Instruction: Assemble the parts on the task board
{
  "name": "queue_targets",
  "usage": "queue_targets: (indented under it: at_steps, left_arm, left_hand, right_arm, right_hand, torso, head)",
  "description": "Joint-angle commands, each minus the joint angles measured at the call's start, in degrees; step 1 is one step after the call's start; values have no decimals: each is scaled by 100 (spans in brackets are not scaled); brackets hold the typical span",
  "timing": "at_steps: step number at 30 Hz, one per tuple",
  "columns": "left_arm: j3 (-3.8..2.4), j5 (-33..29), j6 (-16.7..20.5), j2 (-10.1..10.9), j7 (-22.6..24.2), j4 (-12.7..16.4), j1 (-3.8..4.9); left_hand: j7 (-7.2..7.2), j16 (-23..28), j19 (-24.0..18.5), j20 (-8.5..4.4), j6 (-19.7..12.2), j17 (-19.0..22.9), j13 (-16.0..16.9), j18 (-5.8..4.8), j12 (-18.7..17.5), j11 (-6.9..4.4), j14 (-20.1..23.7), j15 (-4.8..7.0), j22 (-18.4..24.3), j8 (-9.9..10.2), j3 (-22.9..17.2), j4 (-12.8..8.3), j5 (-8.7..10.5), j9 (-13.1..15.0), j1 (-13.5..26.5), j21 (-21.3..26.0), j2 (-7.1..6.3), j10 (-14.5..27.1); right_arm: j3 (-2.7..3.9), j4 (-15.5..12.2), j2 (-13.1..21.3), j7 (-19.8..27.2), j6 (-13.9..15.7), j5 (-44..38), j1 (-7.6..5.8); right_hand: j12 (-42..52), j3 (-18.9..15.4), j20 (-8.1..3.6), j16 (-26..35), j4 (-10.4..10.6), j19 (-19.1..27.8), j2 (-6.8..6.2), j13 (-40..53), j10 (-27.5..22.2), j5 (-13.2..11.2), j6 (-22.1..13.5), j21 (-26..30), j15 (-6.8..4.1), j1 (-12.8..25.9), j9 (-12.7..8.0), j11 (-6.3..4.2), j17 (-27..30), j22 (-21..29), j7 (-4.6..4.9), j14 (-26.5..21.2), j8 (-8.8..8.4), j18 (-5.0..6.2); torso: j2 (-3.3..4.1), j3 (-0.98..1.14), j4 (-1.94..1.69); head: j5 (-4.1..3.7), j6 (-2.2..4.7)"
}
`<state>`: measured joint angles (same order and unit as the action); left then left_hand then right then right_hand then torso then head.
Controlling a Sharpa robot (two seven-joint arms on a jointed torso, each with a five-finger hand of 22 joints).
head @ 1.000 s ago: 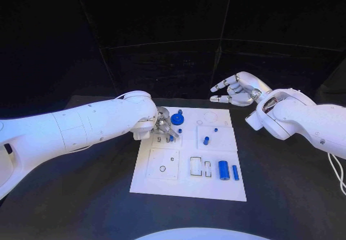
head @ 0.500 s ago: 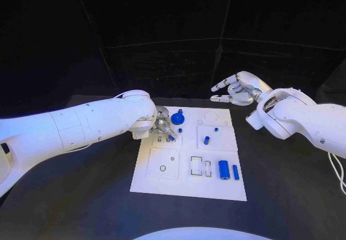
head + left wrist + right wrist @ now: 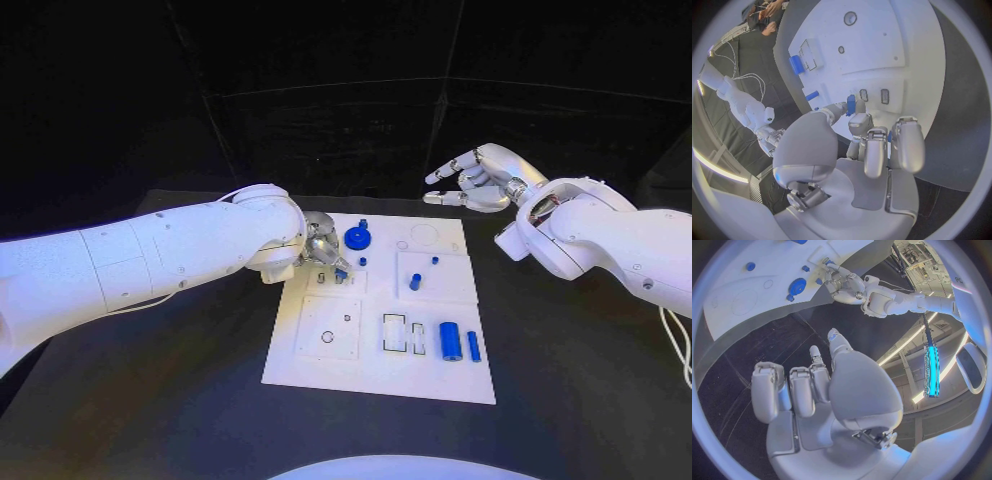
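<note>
— Over the board's far-left corner, what does the left hand (image 3: 320, 252) hold?
— It pinches a small blue part (image 3: 851, 105) between thumb and a fingertip, right above two little slots in the task board (image 3: 361, 360); the other fingers curl beside it.
— And the right hand (image 3: 473, 180)?
— It hangs in the air beyond the board's far edge, well apart from it, fingers loosely apart and holding nothing.
— Where is there open room?
— Black table (image 3: 159, 400) lies bare on both sides of the board and along its near edge.
— How does the board look?
— White, flat, rectangular, with raised square panels and outlined recesses.
— Count the blue pieces
— On the board: one round disc (image 3: 356, 238) at the far end, three small pegs (image 3: 414, 282) mid-board, two cylinders (image 3: 450, 341) lying side by side at the near right, the thicker one on the left
</note>
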<state>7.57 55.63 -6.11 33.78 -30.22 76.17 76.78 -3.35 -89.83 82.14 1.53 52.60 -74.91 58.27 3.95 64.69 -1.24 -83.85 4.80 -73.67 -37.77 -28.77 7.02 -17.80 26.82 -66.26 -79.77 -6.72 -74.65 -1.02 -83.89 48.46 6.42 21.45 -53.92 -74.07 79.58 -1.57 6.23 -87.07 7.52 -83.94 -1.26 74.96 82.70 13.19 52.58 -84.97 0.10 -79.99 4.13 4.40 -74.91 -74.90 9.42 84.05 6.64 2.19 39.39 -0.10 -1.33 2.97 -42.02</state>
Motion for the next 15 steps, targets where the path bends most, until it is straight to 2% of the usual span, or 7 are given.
queue_targets:
  at_steps: [1,8,15]
  left_arm:
    - [1,-49,583,61,-8,120,-2]
    - [9,69,785,124,-115,218,-47]
    - [27,324,916,129,-191,217,-164]
  left_hand:
    - [31,-17,35,22,-26,-1509,8,-44,29,-7,-615,-14,-19,-36,-1114,-1064,-50,25,91,-35,-8,-63]
    - [41,-17,56,15,-26,-1509,21,-52,44,-16,-615,-7,-61,-85,-1169,-1095,-114,65,142,-59,-38,-89]
    - [52,-17,66,7,-29,-1509,36,-55,59,-26,-615,2,-81,-138,-1215,-1116,-184,106,193,-70,-62,-113]
  right_arm:
    - [5,-5,12,24,-30,13,-13]
    - [5,-11,28,23,-33,13,-13]
    - [5,-28,36,19,-28,13,-13]
  right_hand:
    - [-12,-6,-36,24,-33,-75,64,606,-2,39,-18,36,-24,-11,-6,-11,-911,-350,-6,451,18,26]
    - [-12,-6,-36,24,-33,-75,64,606,-2,39,-18,36,-24,-11,-6,-11,-911,-350,-6,451,18,26]
    - [-12,-6,-36,24,-33,-75,64,606,-2,39,-18,36,-24,-11,-6,-11,-911,-350,-6,451,18,26]
  torso:
    - [0,1,-3]
    - [2,0,-5]
    - [2,-2,7]
  head:
    - [7,-9]
    - [33,-28]
    - [60,-35]
